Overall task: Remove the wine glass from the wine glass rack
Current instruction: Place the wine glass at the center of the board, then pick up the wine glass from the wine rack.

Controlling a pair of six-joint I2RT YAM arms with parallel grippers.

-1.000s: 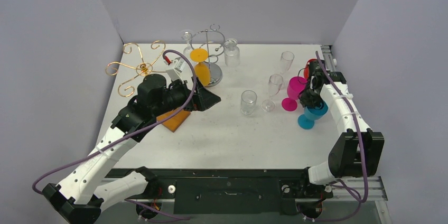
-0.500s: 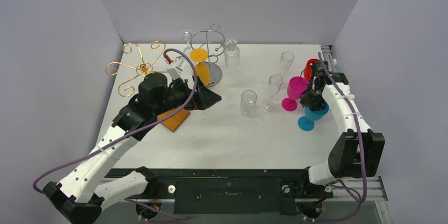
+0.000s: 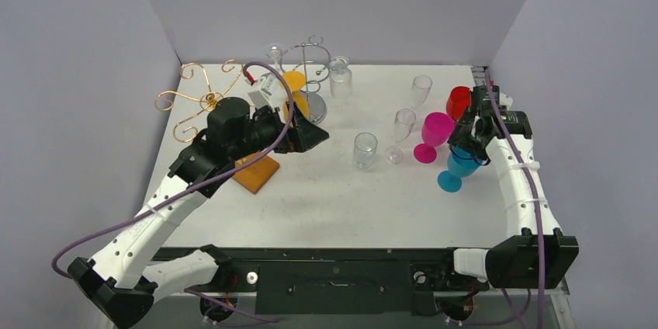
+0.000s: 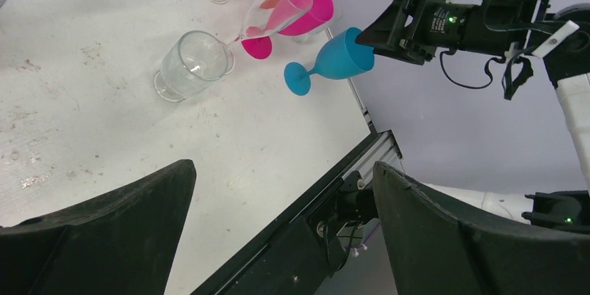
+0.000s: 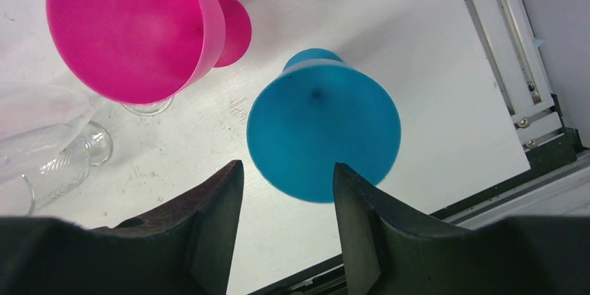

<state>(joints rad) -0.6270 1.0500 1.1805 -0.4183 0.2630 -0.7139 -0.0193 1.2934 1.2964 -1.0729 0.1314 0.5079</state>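
The silver wine glass rack (image 3: 310, 73) stands at the back of the table. An orange wine glass (image 3: 293, 82) hangs on it upside down, its bowl partly hidden by my left arm. Clear glasses (image 3: 339, 77) hang beside it. My left gripper (image 3: 312, 136) is open and empty, just in front of the rack's base; in the left wrist view (image 4: 283, 168) it faces the table's front right. My right gripper (image 3: 467, 145) is open and empty, just above a blue wine glass (image 3: 458, 167) that stands on the table, as the right wrist view (image 5: 286, 168) shows.
A gold wire rack (image 3: 198, 100) stands at the back left, with an orange block (image 3: 256, 174) in front of it. A pink glass (image 3: 433, 133), a red glass (image 3: 458, 101), a clear tumbler (image 3: 365, 150) and clear stemmed glasses (image 3: 403, 123) stand on the right half.
My left gripper has barely moved. My right arm has risen a little over the pink and blue glasses.
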